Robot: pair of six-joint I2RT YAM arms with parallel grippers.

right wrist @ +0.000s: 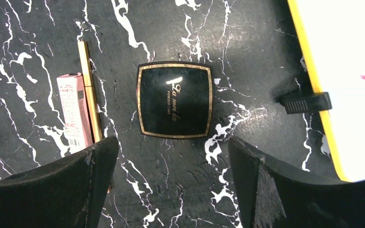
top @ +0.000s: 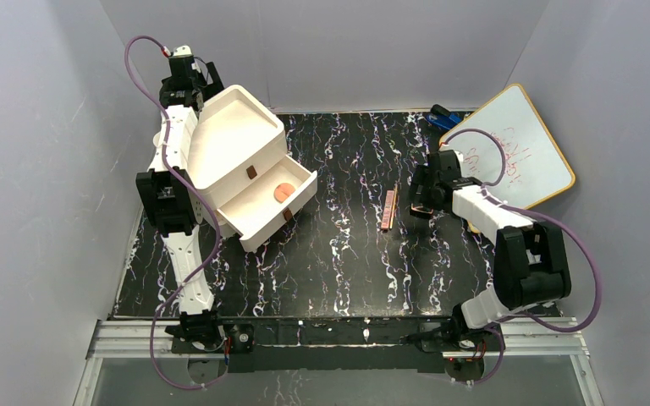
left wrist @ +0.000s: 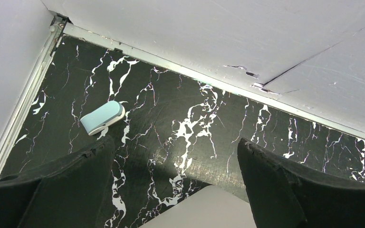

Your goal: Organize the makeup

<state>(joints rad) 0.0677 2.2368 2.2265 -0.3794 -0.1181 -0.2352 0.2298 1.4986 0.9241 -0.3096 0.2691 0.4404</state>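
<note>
The right tool (right wrist: 171, 147) hangs over the desk (top: 330, 271) with its jaws spread wide and nothing between them. Just ahead of its fingertips, the dark square compact (right wrist: 174, 100) lies flat with its lid up. To the left of the compact, near but apart from it, a pink stick box (right wrist: 73, 114) and a slim gold stick (right wrist: 89, 97) lie side by side. To its right is the yellow edge of the whiteboard (right wrist: 351, 71).

I judge that the step in hand is the picking of the compact. The next move calls for bringing the tool forward and down, with the jaws on two opposite edges, and then closing. The compact is low, so the fingers must reach almost to the desk.

Farther away, the white drawer box (top: 245, 144) has one drawer pulled out, and the copper-brown disc (top: 283, 192) is already in it. Behind the box, the left tool (left wrist: 176, 145) is also released and holds nothing.
</note>
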